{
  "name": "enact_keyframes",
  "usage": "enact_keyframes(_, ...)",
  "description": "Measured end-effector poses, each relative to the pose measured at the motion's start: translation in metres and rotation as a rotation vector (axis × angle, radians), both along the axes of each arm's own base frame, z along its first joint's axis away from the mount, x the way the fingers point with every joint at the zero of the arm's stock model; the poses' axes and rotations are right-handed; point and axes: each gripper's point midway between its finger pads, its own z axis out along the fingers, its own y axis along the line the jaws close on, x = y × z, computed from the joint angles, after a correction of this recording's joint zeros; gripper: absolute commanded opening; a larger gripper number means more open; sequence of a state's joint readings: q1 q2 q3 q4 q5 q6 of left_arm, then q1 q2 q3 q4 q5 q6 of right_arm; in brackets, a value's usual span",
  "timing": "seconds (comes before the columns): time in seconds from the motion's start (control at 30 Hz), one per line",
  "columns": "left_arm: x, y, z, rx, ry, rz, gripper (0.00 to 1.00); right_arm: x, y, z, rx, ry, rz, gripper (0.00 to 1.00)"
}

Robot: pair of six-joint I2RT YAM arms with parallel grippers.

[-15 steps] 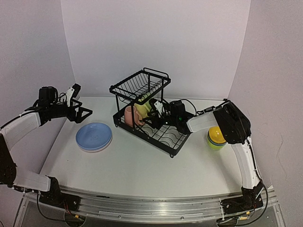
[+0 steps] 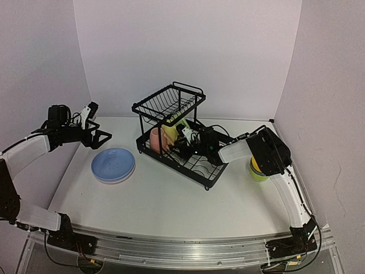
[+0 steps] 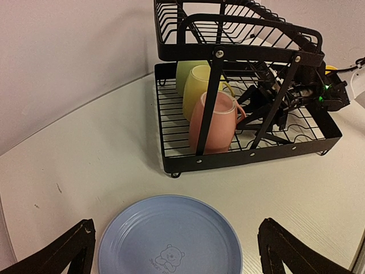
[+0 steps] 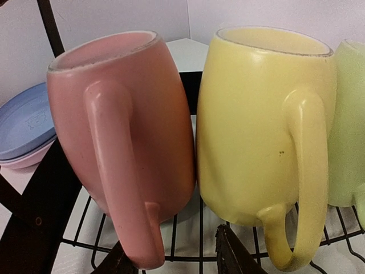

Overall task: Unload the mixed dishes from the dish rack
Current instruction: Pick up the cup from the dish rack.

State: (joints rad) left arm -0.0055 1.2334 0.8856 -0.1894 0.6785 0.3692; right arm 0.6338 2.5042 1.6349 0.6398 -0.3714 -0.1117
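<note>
I have the right gripper (image 2: 181, 142) reached into the lower tray of the rack (image 3: 256, 155), low and close to the mugs. Its fingers (image 4: 234, 254) stand apart and clamp nothing; the foot of the pink mug's handle hangs just beside the other finger.

Three mugs sit in a row in that tray under the upper basket, mouths up and handles turned toward my right wrist camera: the pink mug (image 4: 131, 131) at the outer end, the yellow mug (image 4: 256, 131) touching it, and the green mug (image 4: 349, 125) beyond.

The left gripper (image 3: 177, 257) hovers above the blue plate (image 3: 171, 240), its fingers spread wide and holding nothing. That plate lies on a lilac plate (image 4: 23, 161) on the surface (image 2: 171, 200), left of the rack.

A yellow bowl (image 2: 260, 162) sits stacked in a green one to the right of the rack, partly hidden by the right arm.
</note>
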Motion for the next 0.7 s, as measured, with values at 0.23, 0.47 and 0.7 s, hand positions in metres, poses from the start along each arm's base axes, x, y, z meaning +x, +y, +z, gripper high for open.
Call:
enact_keyframes(0.23, 0.0, 0.0, 0.0, 0.009, -0.007, -0.002, 0.98, 0.0, 0.006, 0.01, 0.032, 0.006, 0.025, 0.3)
enact_keyframes(0.47, 0.003, 0.003, -0.003, 0.03, -0.012, 0.008, 0.98, -0.002, 0.017, 0.015, 0.057, 0.007, 0.058, 0.02)
enact_keyframes(0.7, 0.004, 0.005, -0.004, 0.046, -0.018, 0.014, 0.98, -0.006, 0.013, 0.014, 0.043, -0.018, 0.055, 0.0)
